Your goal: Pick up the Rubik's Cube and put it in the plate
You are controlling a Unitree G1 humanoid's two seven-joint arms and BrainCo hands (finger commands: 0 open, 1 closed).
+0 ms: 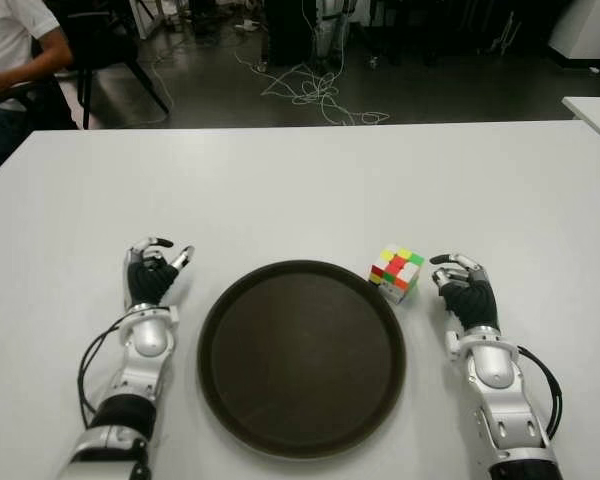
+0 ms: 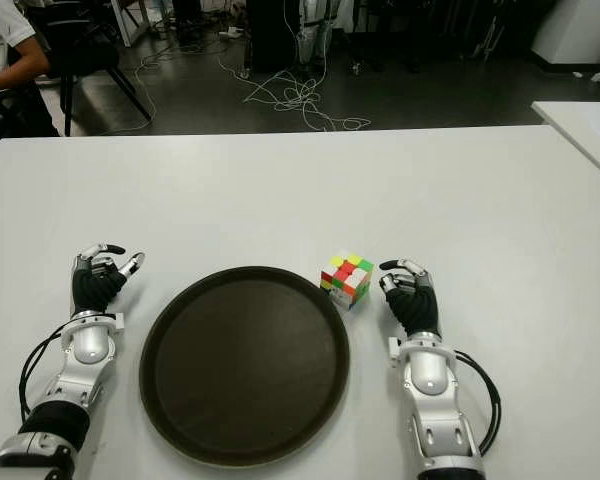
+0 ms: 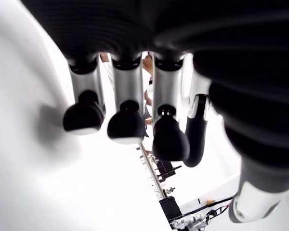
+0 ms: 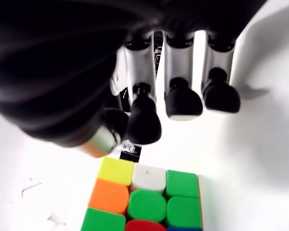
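One Rubik's Cube (image 1: 397, 272) sits turned corner-forward by the plate (image 1: 302, 358), mixed colours showing. Right hand (image 1: 466, 292) beside it and left hand (image 1: 152, 273) both hold nothing, fingers loosely bent.

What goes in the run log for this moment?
phase: pre-grasp | Rubik's Cube: on table, beside plate, outside it | right robot hand: open, next to cube | left robot hand: idle, left of plate

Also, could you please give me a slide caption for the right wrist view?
Right hand, holding nothing, poised beside the Rubik's Cube on the white table.
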